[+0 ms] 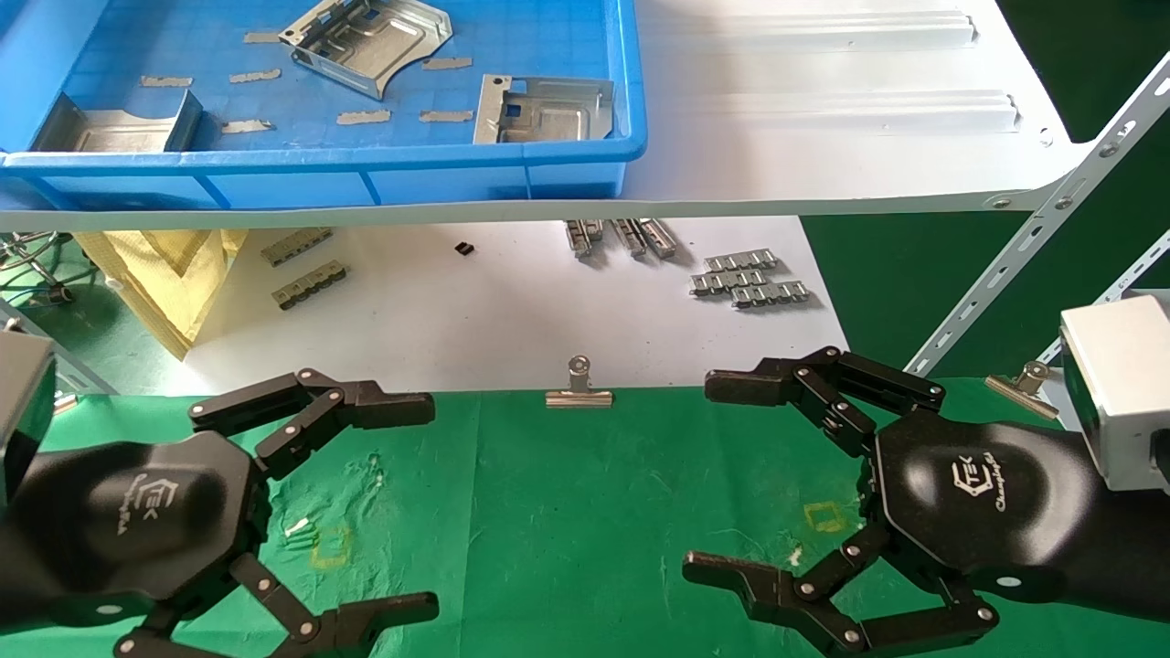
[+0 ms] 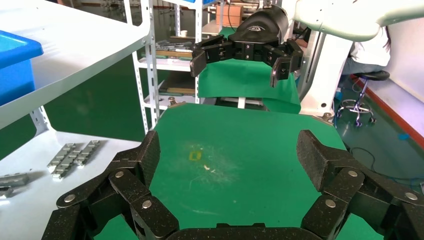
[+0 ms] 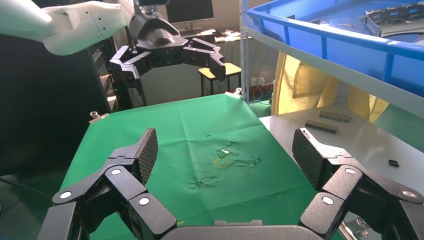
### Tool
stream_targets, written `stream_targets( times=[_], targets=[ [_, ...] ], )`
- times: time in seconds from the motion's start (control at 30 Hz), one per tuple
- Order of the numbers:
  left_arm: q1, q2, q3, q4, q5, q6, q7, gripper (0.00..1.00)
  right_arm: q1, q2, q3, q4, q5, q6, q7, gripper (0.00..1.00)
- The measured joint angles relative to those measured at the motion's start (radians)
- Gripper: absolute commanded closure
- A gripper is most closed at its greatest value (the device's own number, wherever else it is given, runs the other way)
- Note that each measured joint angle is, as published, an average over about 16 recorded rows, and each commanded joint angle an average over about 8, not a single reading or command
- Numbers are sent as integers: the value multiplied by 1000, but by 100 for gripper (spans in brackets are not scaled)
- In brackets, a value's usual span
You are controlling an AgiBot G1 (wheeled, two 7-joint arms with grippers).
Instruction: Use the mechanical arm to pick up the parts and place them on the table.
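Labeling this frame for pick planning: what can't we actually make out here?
- Left part in the blue bin: head view, its near edge hidden by the bin's front wall.
- Bin's far end: cut off by the head view's top edge, so total parts count unknown; three show.
- Lower shelf rear: hidden under the upper shelf.
- Small black item: too small to identify.
- Left gripper and right gripper: open, hovering over the green table; arms cut off.

Factory workshop: steel shelving (image 2: 150,60), parts bin (image 1: 585,151), stamped plates (image 1: 366,41).
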Motion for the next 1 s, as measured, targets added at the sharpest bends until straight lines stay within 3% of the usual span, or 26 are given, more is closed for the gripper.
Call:
stream_targets(
  times=[1.0],
  targets=[
    [0, 0, 0, 0, 0, 0, 0, 0, 0, 0, 0, 0, 0, 0, 0, 0]
  ],
)
